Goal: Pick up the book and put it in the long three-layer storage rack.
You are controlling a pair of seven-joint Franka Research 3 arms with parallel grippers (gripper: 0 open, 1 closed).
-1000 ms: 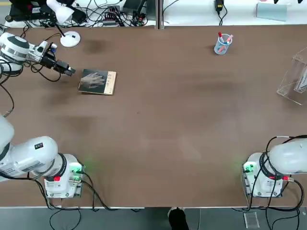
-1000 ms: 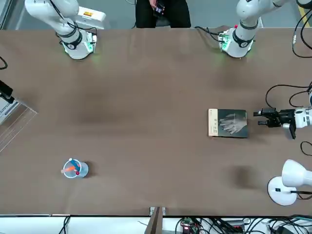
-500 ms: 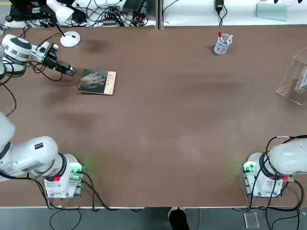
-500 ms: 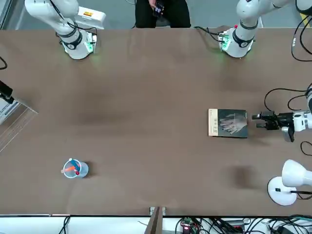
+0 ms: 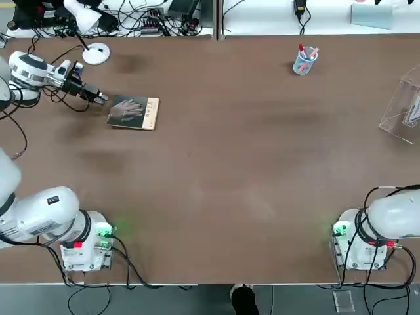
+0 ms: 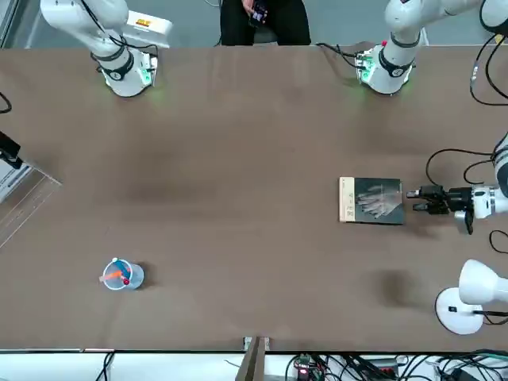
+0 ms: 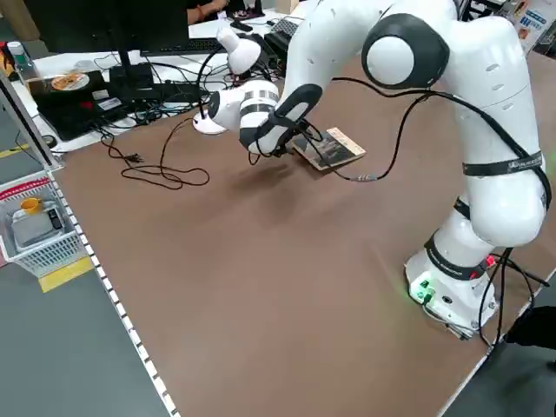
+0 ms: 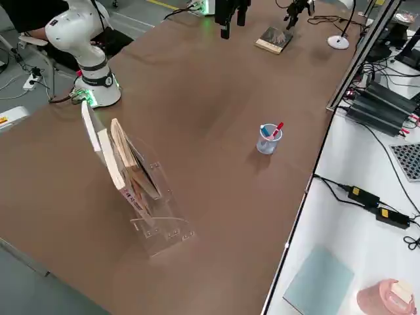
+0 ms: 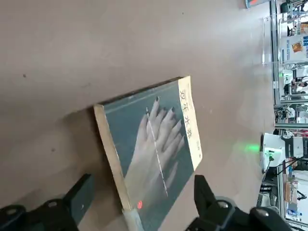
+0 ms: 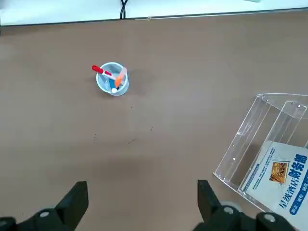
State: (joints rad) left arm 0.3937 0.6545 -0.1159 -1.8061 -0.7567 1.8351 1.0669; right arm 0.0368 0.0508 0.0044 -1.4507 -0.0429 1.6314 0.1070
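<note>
Since a second ago my left gripper [image 5: 100,98] has slid in low to the book's [image 5: 133,112] edge, arm stretched, fingers spread either side. Book flat beside the desk lamp [image 5: 88,26]; rack [image 5: 401,110] far across. Right gripper [image 10: 139,207] parked, spread.

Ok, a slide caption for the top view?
Left claw, open, reaches the book's edge; rack sits far across the table.
</note>
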